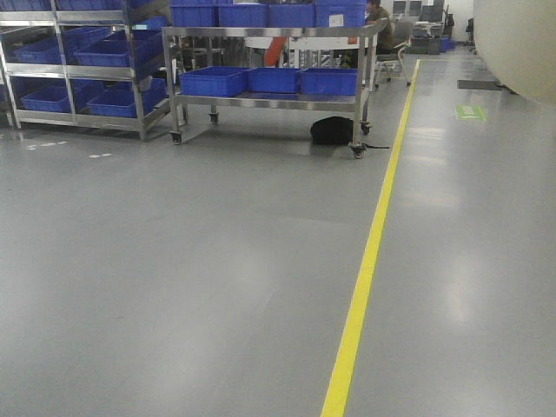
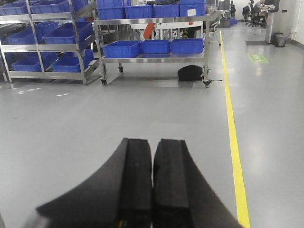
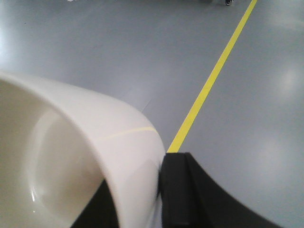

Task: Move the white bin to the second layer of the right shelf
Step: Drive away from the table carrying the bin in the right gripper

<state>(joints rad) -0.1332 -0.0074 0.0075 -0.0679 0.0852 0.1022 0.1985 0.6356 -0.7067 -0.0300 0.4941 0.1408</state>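
The white bin (image 3: 71, 156) is a glossy cream tub that fills the lower left of the right wrist view. My right gripper (image 3: 142, 199) is shut on its wall, with one black finger (image 3: 183, 190) outside and the other inside the tub. The bin's curved side (image 1: 521, 39) also shows at the top right corner of the front view, held above the grey floor. My left gripper (image 2: 152, 152) is shut, its two black pads pressed together with nothing between them, and it hangs over bare floor. The right shelf second layer is out of view.
A steel cart (image 1: 269, 102) on castors carries blue crates (image 1: 213, 82) straight ahead, with a black bag (image 1: 332, 130) under it. A steel rack (image 1: 78, 69) full of blue crates stands far left. A yellow floor line (image 1: 369, 261) runs forward on the right. A person sits at a desk (image 1: 380, 26) behind.
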